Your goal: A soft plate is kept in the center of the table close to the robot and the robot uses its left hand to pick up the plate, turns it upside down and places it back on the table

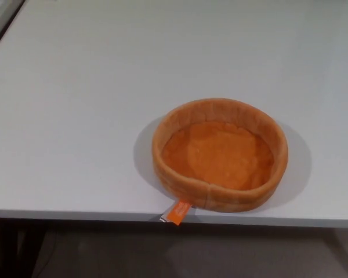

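1. The plate (220, 155) sits open side up in the lower centre-right of the frame, on the table (75, 116), so the task looks not yet begun: no pick-up, no turning over, no setting back down shows.

2. Neither hand is in the frame. The left hand's state and the right hand's state cannot be told, since no part of the robot shows.

3. All steps appear to be left: the left hand must come in from the left of the frame, take the plate, turn it upside down and put it back on the table.

4. The plate is orange, round and soft-looking, with a raised padded wall around a flat, slightly creased floor. It lies close to the table's near edge.

5. A small orange tag (177, 212) sticks out from the plate's lower left wall and hangs just over the table edge.

6. The table is pale grey-white, smooth and matte; the plate casts a soft shadow to both sides.

7. Below the table edge, along the bottom of the frame, the room is dim, with dark shapes at lower left too unclear to name.

8. A dark strip and a lighter surface show at the upper left corner, beyond the table.
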Robot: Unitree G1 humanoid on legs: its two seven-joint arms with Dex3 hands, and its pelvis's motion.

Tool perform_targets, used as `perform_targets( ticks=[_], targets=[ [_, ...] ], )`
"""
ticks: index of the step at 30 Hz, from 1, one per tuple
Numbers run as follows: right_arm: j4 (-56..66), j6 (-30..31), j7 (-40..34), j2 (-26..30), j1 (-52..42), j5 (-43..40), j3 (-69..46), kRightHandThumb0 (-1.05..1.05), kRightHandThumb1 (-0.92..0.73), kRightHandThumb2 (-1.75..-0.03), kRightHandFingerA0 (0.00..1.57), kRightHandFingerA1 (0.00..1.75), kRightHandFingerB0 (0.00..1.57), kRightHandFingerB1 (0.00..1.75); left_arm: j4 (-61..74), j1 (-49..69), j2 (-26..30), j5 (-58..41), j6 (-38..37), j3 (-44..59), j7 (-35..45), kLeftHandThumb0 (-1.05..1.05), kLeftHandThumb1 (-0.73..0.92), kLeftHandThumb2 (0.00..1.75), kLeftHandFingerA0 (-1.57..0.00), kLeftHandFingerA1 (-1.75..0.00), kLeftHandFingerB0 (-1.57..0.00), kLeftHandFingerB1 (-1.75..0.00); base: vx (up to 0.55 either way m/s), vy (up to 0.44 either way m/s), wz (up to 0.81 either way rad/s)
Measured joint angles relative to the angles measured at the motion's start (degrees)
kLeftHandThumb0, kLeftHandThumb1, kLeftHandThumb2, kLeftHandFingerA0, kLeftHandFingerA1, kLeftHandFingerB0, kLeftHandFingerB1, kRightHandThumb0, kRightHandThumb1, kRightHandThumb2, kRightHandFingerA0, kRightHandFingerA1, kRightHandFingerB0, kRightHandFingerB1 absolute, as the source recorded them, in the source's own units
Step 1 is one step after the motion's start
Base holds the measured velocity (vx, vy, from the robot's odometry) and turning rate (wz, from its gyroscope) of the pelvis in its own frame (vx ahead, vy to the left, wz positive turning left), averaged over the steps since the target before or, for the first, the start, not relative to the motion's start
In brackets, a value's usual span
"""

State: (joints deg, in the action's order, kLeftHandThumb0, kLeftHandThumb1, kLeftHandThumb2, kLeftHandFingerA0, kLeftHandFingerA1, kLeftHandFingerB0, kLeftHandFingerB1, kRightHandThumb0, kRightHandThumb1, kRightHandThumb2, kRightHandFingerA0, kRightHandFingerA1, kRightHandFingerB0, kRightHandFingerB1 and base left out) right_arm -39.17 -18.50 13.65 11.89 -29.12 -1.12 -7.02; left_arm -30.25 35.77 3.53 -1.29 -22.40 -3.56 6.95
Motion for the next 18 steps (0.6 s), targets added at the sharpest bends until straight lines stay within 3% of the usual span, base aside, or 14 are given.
perform_targets(
  ticks=[1,2,3,4,5,6,9,10,11,12,14,15,16,18],
  targets=[
    [0.5,-0.7,0.4,0.0,-0.3,-0.3,-0.3,-0.76,-0.68,-1.00,0.49,0.54,0.28,0.47,0.7,0.5,-0.3,-0.2,-0.8,-0.1,0.2,-0.86,0.90,0.67,-0.09,-0.36,-0.14,-0.27,0.00,0.000,0.00],
    [1.1,-1.8,1.0,0.1,-0.8,-0.8,-0.6,-0.70,-0.80,-0.64,0.56,0.41,0.34,0.33,1.6,1.1,-0.8,-0.7,-2.0,-0.4,0.6,-0.90,0.74,1.11,-0.03,-0.40,-0.12,-0.34,0.00,0.000,0.00],
    [1.6,-2.9,1.5,0.2,-1.2,-1.3,-0.9,-0.70,-0.80,-0.64,0.56,0.41,0.34,0.33,2.4,1.6,-1.5,-1.1,-3.0,-0.7,1.1,-0.90,0.74,1.11,-0.03,-0.40,-0.12,-0.34,0.00,0.000,0.00],
    [1.9,-3.6,1.9,0.2,-1.5,-1.6,-1.1,-0.78,-0.68,-1.01,0.50,0.54,0.27,0.47,2.9,1.9,-1.8,-1.4,-3.7,-0.9,1.4,-0.91,0.74,1.11,-0.03,-0.41,-0.11,-0.33,0.00,0.000,0.00],
    [2.3,-4.7,2.5,0.3,-1.9,-2.0,-1.4,-0.72,-0.80,-0.65,0.56,0.40,0.33,0.33,3.7,2.4,-2.1,-1.8,-4.8,-1.1,1.9,-0.87,0.90,0.68,-0.10,-0.36,-0.14,-0.26,0.00,0.000,0.00],
    [2.7,-5.5,2.9,0.3,-2.2,-2.2,-1.6,-0.72,-0.80,-0.65,0.56,0.40,0.33,0.33,4.3,2.8,-2.4,-2.1,-5.6,-1.3,2.2,-0.87,0.90,0.68,-0.10,-0.36,-0.14,-0.26,0.00,0.000,0.00],
    [3.6,-8.2,4.5,0.6,-2.9,-3.4,-2.5,-0.71,-0.79,-0.65,0.58,0.39,0.34,0.33,6.0,4.2,-3.1,-3.0,-8.4,-1.7,3.3,-0.94,0.78,0.75,-0.09,-0.40,-0.14,-0.27,0.00,0.000,0.00],
    [3.7,-9.2,5.1,0.7,-3.0,-3.8,-2.7,-0.72,-0.63,-0.98,0.47,0.53,0.27,0.47,6.6,4.6,-3.3,-3.4,-9.3,-1.8,3.7,-0.93,0.73,1.12,-0.01,-0.45,-0.13,-0.37,0.00,0.000,0.00],
    [3.7,-10.0,5.6,0.8,-3.1,-4.1,-2.9,-0.72,-0.63,-0.98,0.47,0.53,0.27,0.47,7.2,5.1,-3.4,-3.7,-10.1,-1.8,4.0,-0.93,0.73,1.12,-0.01,-0.45,-0.13,-0.37,0.00,0.000,0.00],
    [3.7,-10.7,6.1,0.9,-3.2,-4.3,-3.1,-0.71,-0.79,-0.65,0.56,0.38,0.33,0.32,7.6,5.4,-3.5,-4.0,-10.9,-1.8,4.3,-0.94,0.85,0.69,-0.10,-0.40,-0.14,-0.26,0.00,0.000,0.00],
    [3.7,-12.5,7.2,1.0,-3.5,-5.0,-3.5,-0.70,-0.64,-0.97,0.47,0.52,0.27,0.47,8.6,6.2,-3.7,-4.7,-12.8,-1.8,5.0,-0.89,0.88,0.67,-0.11,-0.41,-0.16,-0.26,0.00,0.000,0.00],
    [3.5,-13.4,7.8,1.1,-3.5,-5.3,-3.7,-0.68,-0.79,-0.65,0.56,0.37,0.33,0.32,9.2,6.5,-3.7,-5.0,-13.7,-1.8,5.3,-0.38,0.42,1.06,-0.02,-0.52,0.00,-0.49,0.00,0.000,0.00],
    [3.4,-14.2,8.3,1.2,-3.6,-5.6,-3.8,-0.69,-0.64,-0.98,0.46,0.53,0.26,0.47,9.7,6.8,-3.8,-5.3,-14.4,-1.7,5.5,-0.38,0.41,1.05,-0.02,-0.52,0.00,-0.49,0.00,0.000,0.00],
    [3.2,-15.7,9.3,1.3,-3.6,-6.1,-4.2,-0.70,-0.80,-0.65,0.55,0.37,0.32,0.31,11.0,7.4,-3.8,-6.1,-16.1,-1.4,6.0,-0.39,0.40,1.05,-0.02,-0.52,0.00,-0.49,0.00,0.000,0.00]
  ],
)
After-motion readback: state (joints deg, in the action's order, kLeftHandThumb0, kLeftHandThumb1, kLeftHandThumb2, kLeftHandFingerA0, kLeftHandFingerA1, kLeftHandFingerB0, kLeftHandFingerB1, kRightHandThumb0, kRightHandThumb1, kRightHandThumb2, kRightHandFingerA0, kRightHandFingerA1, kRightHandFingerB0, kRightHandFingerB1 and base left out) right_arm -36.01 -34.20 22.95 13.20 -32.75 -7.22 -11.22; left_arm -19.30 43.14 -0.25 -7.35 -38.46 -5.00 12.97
